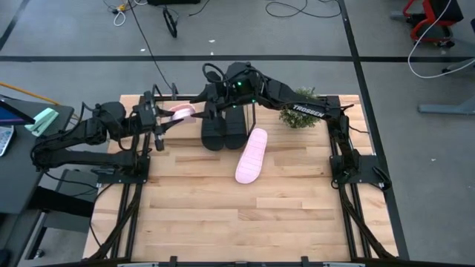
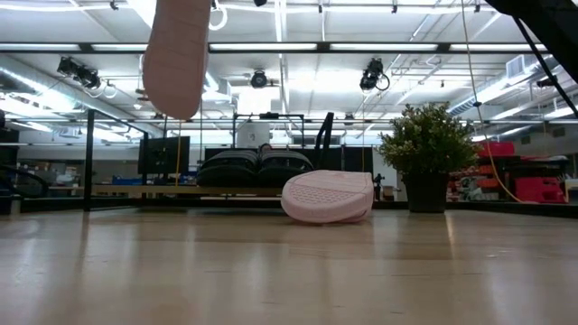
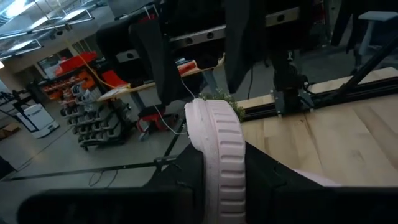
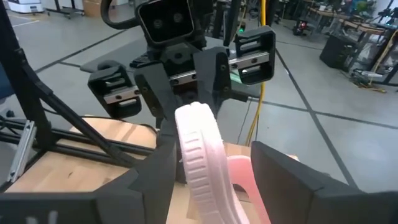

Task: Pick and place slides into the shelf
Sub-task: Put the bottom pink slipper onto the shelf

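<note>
1. Two grippers are meeting over the far side of the table in the high view. The left gripper and the right gripper are both closing on one pink sandal held in the air. Two black sandals are sitting side by side by the shelf at the far edge, partly under the right arm. A second pink sandal is lying on the bare wood just in front of them, near the potted plant.

2. In the low view, the held pink sandal is hanging high above the table, toe pointing down. The black sandals are resting on the shelf, with the other pink sandal lying on the wood in front and the plant standing to one side.

3. In the left wrist view, the left gripper's dark fingers are pinching the pink sandal by its sole edge.

4. In the right wrist view, the right gripper's fingers are still part open on either side of the same pink sandal, with the left gripper facing it just beyond.
</note>
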Robot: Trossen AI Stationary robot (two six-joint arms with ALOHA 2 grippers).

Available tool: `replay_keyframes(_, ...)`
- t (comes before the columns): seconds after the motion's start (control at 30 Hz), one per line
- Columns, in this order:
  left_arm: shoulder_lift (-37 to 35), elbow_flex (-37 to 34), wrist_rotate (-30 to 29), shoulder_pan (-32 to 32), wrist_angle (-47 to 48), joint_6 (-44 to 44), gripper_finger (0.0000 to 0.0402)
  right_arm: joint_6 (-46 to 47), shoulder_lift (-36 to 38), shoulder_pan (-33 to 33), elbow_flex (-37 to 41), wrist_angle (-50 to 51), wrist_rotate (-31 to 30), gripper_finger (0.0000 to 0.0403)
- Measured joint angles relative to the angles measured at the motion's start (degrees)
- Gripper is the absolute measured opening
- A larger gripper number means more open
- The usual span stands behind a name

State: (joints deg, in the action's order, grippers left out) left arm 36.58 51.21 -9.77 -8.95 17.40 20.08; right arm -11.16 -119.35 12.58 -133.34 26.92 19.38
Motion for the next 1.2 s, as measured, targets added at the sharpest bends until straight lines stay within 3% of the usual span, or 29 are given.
replay_keyframes(0.37,0.1,0.0,1.0,0.0,-1.0,0.0,0.0074,0.9,-0.1,-0.2,0.7,0.5,2.1,0.0213)
replay_keyframes(0.77,0.2,0.0,1.0,0.0,-0.2,-0.4,0.0076,-1.0,-2.1,-0.5,0.8,-0.1,-0.2,0.0209)
replay_keyframes(0.9,0.2,0.0,0.9,0.0,0.7,-1.2,0.0084,-2.0,-2.1,-0.5,0.7,0.0,-1.7,0.0171)
replay_keyframes(1.1,0.1,0.0,1.0,0.0,0.6,-1.5,0.0077,-3.3,-2.1,-0.7,0.7,0.0,0.2,0.007)
replay_keyframes(1.2,0.1,0.0,0.6,0.0,0.5,-1.6,0.0089,-5.8,-2.1,-0.9,0.7,-0.7,0.0,0.0061)
